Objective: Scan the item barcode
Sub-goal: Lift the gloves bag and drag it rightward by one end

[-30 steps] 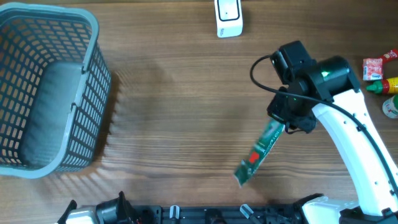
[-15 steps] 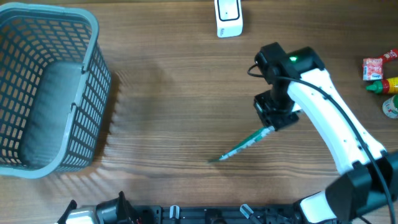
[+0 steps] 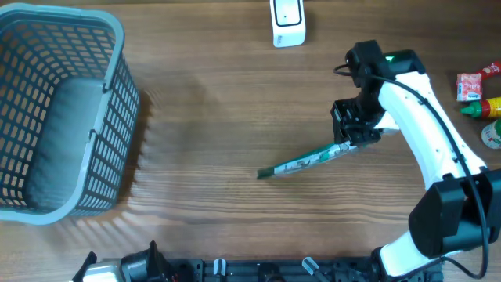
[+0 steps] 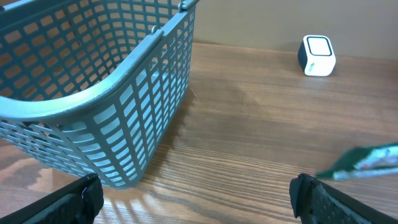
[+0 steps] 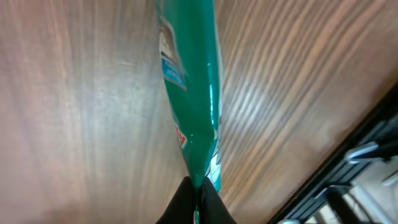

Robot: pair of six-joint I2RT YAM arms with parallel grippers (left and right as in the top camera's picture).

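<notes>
Warm brown wood grain runs the whole length of the worktop (image 3: 219, 117), and just right of its middle the right gripper (image 3: 354, 141) is pinching one end of a flat green foil packet with red and white print (image 3: 309, 162), its fingers pressed tight on the seam. The rest of the packet sticks out toward the left, seemingly held clear of the wood. From above it looks nearly edge-on, and I cannot make out a barcode on either face. The small white box scanner (image 3: 287, 19) sits at the far edge, well apart from the packet. To my eye the job now is to hold the packet out toward the left gripper and hand it over. The foil is floppy and shiny, so a slow, steady pass with the face held flat would read better than a quick swing. At the left edge stands a grey-blue plastic lattice basket (image 3: 117, 117), upright, and nothing shows inside it. The left gripper (image 4: 199, 202) waits at the near edge by the basket, fingers spread wide, holding nothing. A small red sachet (image 3: 468, 84) lies at the right edge among other bright groceries.
</notes>
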